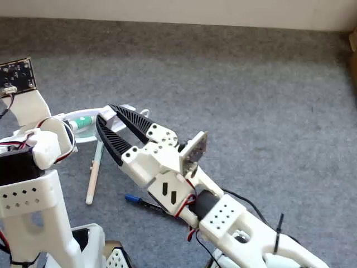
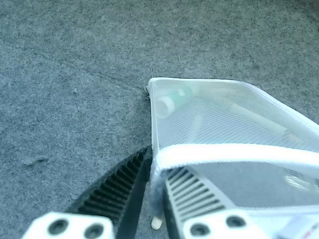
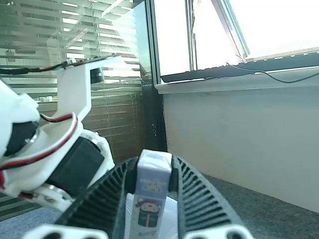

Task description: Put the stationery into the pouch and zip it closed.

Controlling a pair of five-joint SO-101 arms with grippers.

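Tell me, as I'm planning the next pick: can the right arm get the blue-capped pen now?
Probably not yet. Its fingers hold an eraser, and the pen lies partly under that same arm.

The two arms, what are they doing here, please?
The left end effector pinches the rim of the mesh pouch on the grey mat. The right end effector grips a white item, perhaps an eraser, by the pouch. A green-and-white tube lies inside already. A pale stick and a blue-tipped pen lie outside on the mat.
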